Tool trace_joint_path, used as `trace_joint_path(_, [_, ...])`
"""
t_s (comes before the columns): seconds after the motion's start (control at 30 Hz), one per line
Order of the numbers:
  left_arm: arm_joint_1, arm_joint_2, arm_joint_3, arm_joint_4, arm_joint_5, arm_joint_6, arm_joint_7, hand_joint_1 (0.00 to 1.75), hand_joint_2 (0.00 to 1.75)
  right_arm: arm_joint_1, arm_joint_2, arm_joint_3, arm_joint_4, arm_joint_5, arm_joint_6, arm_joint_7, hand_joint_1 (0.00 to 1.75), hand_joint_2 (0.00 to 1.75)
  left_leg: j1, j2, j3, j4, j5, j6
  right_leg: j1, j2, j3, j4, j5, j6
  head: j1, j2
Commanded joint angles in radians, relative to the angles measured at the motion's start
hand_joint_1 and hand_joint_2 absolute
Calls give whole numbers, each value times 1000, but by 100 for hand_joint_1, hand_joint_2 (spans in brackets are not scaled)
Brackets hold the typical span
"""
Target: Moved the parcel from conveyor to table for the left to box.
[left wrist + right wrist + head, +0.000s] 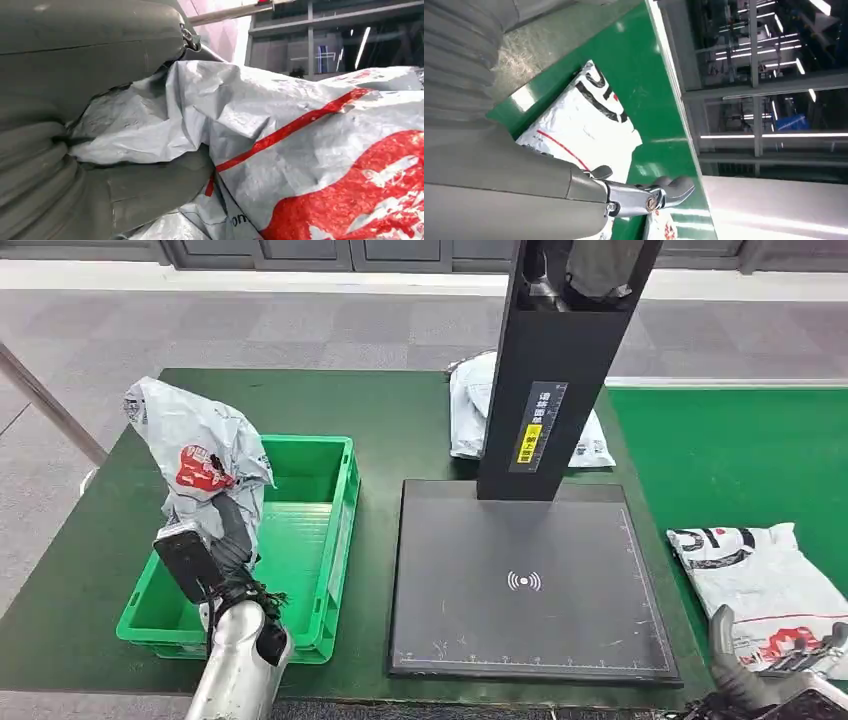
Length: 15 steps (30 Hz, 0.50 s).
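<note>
In the head view, the robot's left hand [222,540], rising from the lower left of the frame, is gripping a crumpled grey parcel [200,455] with a red print, holding it up above the left rim of a green bin [340,540]. The left wrist view is showing the thick grey thumb [150,185] pressing into the parcel's wrinkled plastic [300,145].

The bin is sitting on a dark green table [400,420], its right wall just beside a flat black scanner pad [525,580] at frame centre. A black post [550,370] is rising from the pad's far edge, and a second pale parcel [470,405] is lying behind it, partly hidden. Bare table is showing between the bin and the table's left edge.

At the right, a bright green conveyor [740,450] is carrying a white parcel [760,575] with black and red markings near the lower right corner. The right hand [775,665] is hovering at that parcel's near edge; its fingers are open, though whether they are touching the parcel is hard to tell. In the right wrist view, open belt [644,75] is lying beyond the white parcel [579,125].
</note>
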State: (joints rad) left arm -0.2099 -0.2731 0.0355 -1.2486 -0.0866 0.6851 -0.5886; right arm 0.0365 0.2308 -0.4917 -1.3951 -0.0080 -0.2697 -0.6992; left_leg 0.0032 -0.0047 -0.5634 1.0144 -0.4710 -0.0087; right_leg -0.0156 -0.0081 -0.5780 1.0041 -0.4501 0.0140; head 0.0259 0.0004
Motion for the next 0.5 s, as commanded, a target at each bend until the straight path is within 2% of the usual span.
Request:
trace_joint_path(0.03, [-9, 5, 44, 153, -54, 13, 15, 0, 175, -5, 27, -51, 3, 1, 1, 1, 0, 175, 0, 1, -1, -4, 3, 0, 0, 1, -1, -4, 3, -1, 0, 0])
trace_joint_path(0.07, [-11, 13, 34, 162, -60, 13, 8, 0, 175, -5, 27, -51, 2, 1, 2, 1, 0, 175, 0, 0, 0, -2, 2, 0, 0, 0, -1, -2, 1, -1, 0, 0])
trace_joint_path(0.1, [-10, 15, 30, 164, -71, 13, 2, 0, 0, -4, 28, -51, 0, 1, 1, 1, 0, 175, 0, 0, -2, -3, 3, 0, 0, 1, -2, -3, 3, -1, 0, 0])
trace_joint_path(0.23, [-11, -29, 105, 153, -156, 13, -5, 0, 0, -9, 31, -51, 2, 2, -3, 1, 0, 175, 0, 1, -4, -3, 2, 0, 0, 1, -1, -2, 3, -1, 0, 0])
trace_joint_path(0.3, [-14, -20, 74, 154, -111, 13, -2, 0, 0, -10, 32, -51, 0, 1, -8, 1, 0, 175, 0, 1, -10, -1, 0, 0, 1, 1, -3, -1, 0, -3, 0, 0])
trace_joint_path(0.37, [-15, -47, 117, 141, -115, 13, -35, 0, 0, -10, 32, -50, 3, 1, -9, 1, 0, 175, 0, 0, -2, 0, -8, 0, 0, -1, 5, 0, -9, -2, 0, 0])
trace_joint_path(0.4, [-21, -58, 136, 139, -110, 13, -49, 0, 0, -11, 33, -50, 5, 1, -9, 1, 0, 175, 0, 0, -7, -2, -5, 0, 0, -1, 0, -1, -6, -3, 0, 0])
trace_joint_path(0.5, [-26, -61, 142, 138, -104, 13, -61, 0, 0, -11, 33, -49, 5, 2, -11, 1, 0, 175, 1, -1, -4, -2, -3, 1, 1, -1, 3, -2, -6, -1, 0, 0])
